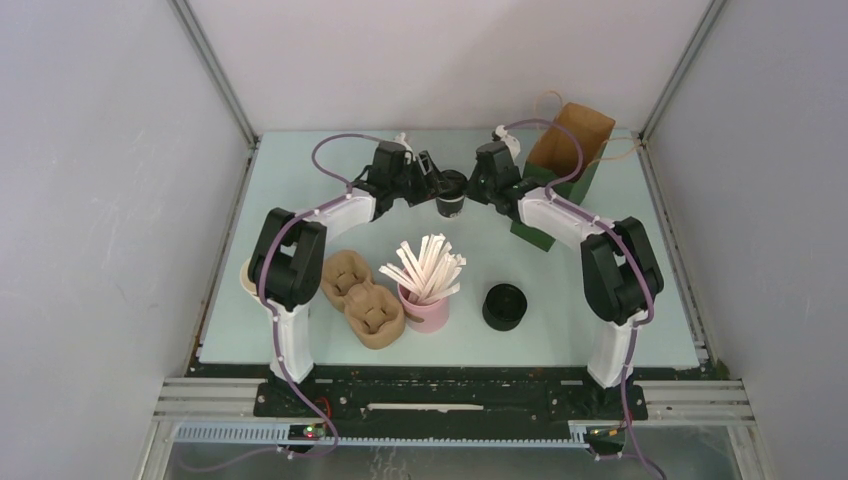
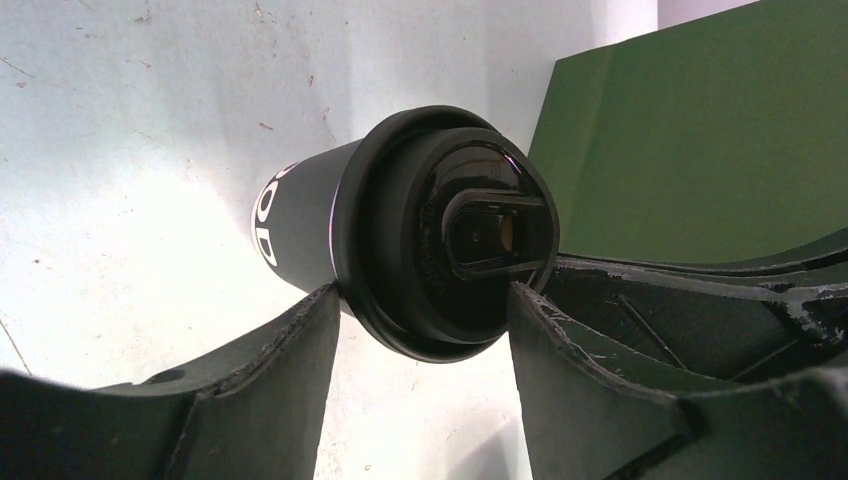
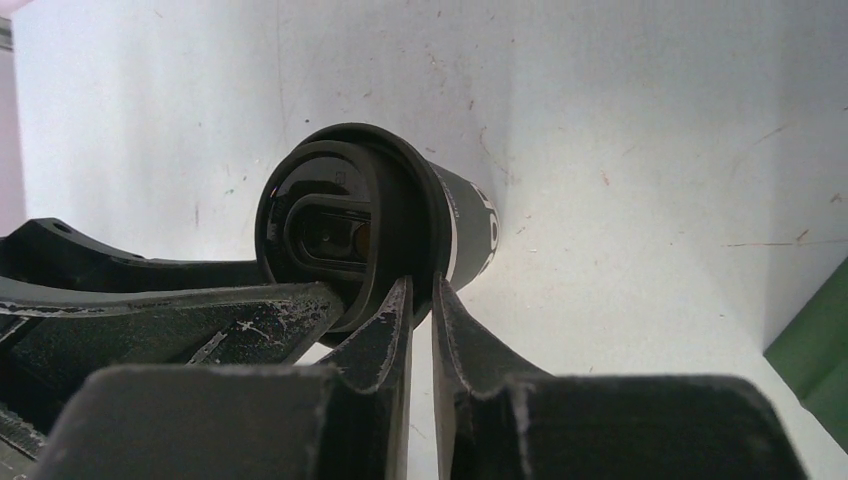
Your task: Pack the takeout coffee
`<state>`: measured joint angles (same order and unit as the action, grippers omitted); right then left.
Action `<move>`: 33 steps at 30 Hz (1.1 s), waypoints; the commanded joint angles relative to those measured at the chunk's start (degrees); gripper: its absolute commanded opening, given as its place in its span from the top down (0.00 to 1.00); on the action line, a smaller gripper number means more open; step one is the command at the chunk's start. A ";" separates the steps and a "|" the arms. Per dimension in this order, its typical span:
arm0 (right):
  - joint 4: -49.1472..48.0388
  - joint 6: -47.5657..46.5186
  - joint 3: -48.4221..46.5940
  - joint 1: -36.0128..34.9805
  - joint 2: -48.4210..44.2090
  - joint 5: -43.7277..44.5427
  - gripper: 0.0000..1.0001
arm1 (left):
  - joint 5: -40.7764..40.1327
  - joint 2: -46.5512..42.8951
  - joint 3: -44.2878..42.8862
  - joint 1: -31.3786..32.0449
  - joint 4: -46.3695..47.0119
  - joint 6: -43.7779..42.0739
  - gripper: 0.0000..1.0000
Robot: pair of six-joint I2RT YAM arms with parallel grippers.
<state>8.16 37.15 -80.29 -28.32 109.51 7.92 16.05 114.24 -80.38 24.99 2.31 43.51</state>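
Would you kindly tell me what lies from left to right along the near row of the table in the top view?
cream-rimmed cups → cardboard cup carrier → pink holder of white sticks → black stack of lids

The takeout coffee [image 3: 350, 220] is seen lid-first against the pale bench [image 3: 650, 120]; its lid rim is partly hidden behind the nearly closed fingers of the right claw [image 3: 422, 290], and a green surface [image 3: 820, 350] is glimpsed at right

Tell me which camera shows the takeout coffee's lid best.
Left wrist: the lid is large, face-on and nearly whole, with the sip slot clear. Right wrist shows it too, its lower edge hidden behind fingers. Top external shows only a small dark disc.
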 commanded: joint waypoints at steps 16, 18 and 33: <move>20.89 -4.69 -1.50 -1.30 13.52 -0.79 0.83 | 4.21 3.57 4.15 0.19 -6.65 -1.65 0.33; 19.86 -3.72 -1.54 -0.23 13.30 -6.00 0.83 | 4.64 3.94 3.89 0.07 -6.56 -1.36 0.33; 25.64 -2.03 -4.33 0.47 14.85 -8.29 0.83 | 5.23 3.69 3.84 0.04 -6.52 -1.27 0.33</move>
<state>14.66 37.93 -87.00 -24.93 113.80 -2.07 18.39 114.87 -79.46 23.83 4.58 45.01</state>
